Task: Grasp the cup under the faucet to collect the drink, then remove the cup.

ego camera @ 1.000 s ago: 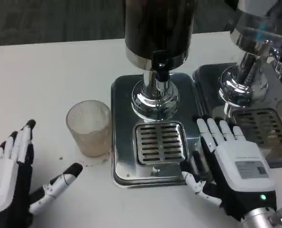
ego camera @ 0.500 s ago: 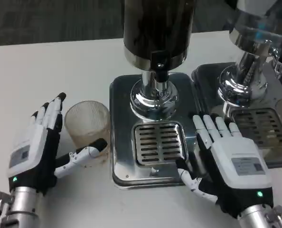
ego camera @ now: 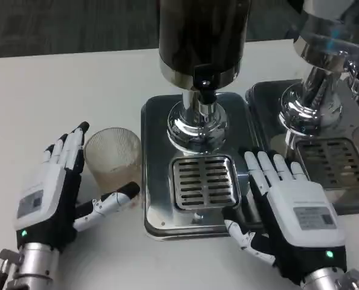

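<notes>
- The cup [ego camera: 112, 159], a clear ribbed one, stood upright on the white worktop [ego camera: 58, 90], just left of the metal drip tray [ego camera: 158, 205] and not under the faucet [ego camera: 203, 84].
- A little brownish liquid seemed to lie in its bottom, though that was hard to judge through the ribbing.
- The left hand [ego camera: 52, 196] lay beside the cup with its fingers [ego camera: 71, 148] apart; the long ones reached up along the cup's left side and the thumb crossed in front of its base.
- Whether any of them touched the cup could not be told; nothing was clamped.
- The drip tray carried a slotted grate [ego camera: 205, 182] below the faucet, and behind it rose the shiny foot of a dark drink dispenser [ego camera: 203, 36].
- The right hand [ego camera: 291, 220] rested at the tray's right edge, fingers spread and straight, pointing away from the robot, holding nothing.
- Each hand bore a small grey label on its white back, its writing too small to read, and a green light near the wrist.
- A second dispenser [ego camera: 324, 54] with its own tray and grate stood at the far right.
</notes>
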Available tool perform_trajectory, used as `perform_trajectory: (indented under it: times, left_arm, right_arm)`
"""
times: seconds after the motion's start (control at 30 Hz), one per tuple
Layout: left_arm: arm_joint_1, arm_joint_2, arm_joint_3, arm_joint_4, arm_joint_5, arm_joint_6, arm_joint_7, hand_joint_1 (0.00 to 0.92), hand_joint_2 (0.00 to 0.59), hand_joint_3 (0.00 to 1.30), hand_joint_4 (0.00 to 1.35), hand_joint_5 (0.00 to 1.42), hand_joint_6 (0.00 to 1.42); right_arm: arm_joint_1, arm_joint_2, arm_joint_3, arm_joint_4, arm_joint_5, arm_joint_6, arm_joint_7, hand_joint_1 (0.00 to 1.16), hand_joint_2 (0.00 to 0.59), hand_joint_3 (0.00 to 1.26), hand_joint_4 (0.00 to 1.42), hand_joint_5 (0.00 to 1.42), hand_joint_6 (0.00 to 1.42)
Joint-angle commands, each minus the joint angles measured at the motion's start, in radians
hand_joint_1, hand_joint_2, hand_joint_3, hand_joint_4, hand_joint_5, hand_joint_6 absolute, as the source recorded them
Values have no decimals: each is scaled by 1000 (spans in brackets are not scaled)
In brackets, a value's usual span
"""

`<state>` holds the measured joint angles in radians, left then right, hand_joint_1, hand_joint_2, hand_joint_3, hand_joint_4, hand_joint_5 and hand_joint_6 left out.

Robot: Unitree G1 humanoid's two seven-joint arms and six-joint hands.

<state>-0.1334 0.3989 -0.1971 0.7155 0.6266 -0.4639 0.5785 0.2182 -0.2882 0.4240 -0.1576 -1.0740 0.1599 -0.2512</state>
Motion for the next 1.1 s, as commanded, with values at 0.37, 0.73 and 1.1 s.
perform_trajectory:
  times: [0.37,0.73,1.1]
  left_arm:
    - [-126,-24,-18,196,-49,-63,0,110,0,0,0,107,169]
    - [-172,-32,-45,271,-35,-102,31,179,19,68,165,399,520]
    - [-188,-30,-67,302,-33,-143,93,279,63,397,598,817,925]
  right_arm:
    - [13,11,5,-9,-2,11,-2,287,416,3,0,0,0]
    - [11,18,3,-2,5,13,1,277,408,3,0,0,0]
    - [8,13,-7,7,34,5,17,273,405,2,0,0,7]
